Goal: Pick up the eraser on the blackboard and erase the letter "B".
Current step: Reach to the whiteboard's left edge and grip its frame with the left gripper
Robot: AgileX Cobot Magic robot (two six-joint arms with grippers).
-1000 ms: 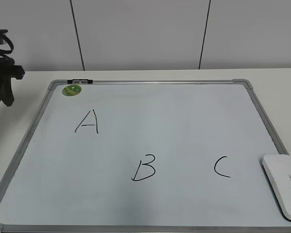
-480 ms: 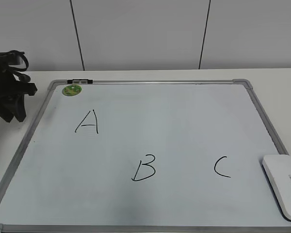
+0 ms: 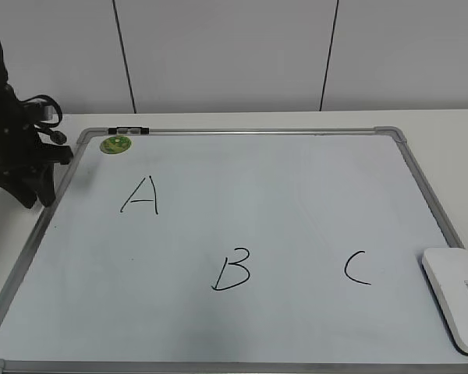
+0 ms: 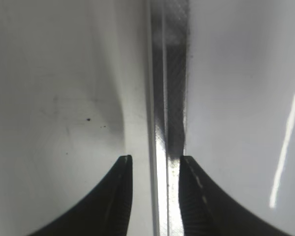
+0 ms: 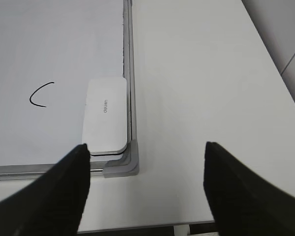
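Figure: moment before the pickup. The eraser [image 3: 455,296] lies flat on the blackboard [image 3: 242,167], tucked into its near right corner, one long side touching the frame. You see it uncovered and untouched; the letter "B" [image 3: 232,269] is intact, so by this evidence no step of the task is yet done.

Key relation: in the right wrist view the eraser [image 5: 106,116] lies ahead of the right gripper [image 5: 146,187] and toward its left finger, whose tip overlaps the eraser's near corner in the picture; whether it touches cannot be told. The eraser's long axis runs along the frame, away from the camera, so the short width faces the fingers. Those fingers stand wide apart, holding nothing. You should judge the right arm clearly the nearer one.

The left gripper [image 4: 155,169] hangs over the board's far left edge, well apart from the eraser, its fingers separated by a narrow gap that straddles the frame rail in the picture, clamping nothing.

Views compared: the exterior view alone shows "B" lying between the "A" [image 3: 140,195] and the "C" [image 3: 357,268], left of the eraser past the "C". The right wrist view alone shows the eraser's full outline and the frame corner [image 5: 123,167] beside it. The left wrist view shows only rail and bare surface.
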